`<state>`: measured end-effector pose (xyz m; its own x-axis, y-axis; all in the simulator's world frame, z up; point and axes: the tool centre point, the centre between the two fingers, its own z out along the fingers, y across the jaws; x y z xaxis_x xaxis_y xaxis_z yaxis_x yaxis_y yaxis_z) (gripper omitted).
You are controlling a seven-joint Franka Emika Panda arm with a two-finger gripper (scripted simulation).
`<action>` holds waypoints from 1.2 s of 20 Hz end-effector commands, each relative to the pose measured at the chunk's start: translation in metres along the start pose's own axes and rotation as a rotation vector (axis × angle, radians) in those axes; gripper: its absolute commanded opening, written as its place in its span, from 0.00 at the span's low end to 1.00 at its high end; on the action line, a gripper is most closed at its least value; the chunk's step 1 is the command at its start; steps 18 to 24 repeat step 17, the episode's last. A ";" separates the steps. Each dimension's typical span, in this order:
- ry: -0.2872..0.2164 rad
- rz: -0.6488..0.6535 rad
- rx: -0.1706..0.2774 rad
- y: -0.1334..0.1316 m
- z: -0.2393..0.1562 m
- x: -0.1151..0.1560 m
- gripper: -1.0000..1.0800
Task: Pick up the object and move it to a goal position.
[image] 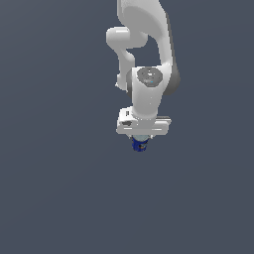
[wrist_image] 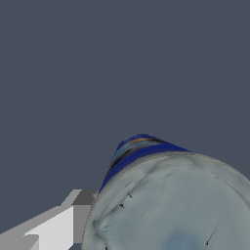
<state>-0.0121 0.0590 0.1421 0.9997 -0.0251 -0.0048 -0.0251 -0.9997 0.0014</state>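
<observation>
Blue can tucked right under the white gripper

White finger shows beside the can in the wrist view; the can stands upright directly below the gripper, its long axis vertical, on the bare grey floor. Whether the jaws press it or stand apart, I cannot tell.

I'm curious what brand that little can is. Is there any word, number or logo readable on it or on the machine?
No text can be read in either view.
Can: the blue side shows orange and white streaks, too blurred to read; the grey top has only tiny dark specks.
Arm and end effector: mostly white, with a dark grey round joint cap, no markings readable.
</observation>
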 end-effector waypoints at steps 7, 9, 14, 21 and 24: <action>0.005 0.000 0.000 -0.059 -0.061 0.015 0.00; 0.005 0.000 0.001 -0.067 -0.069 0.018 0.00; 0.005 0.000 0.001 -0.079 -0.080 0.022 0.00; 0.005 0.000 0.001 -0.081 -0.082 0.022 0.00; 0.005 0.000 0.001 -0.081 -0.082 0.022 0.00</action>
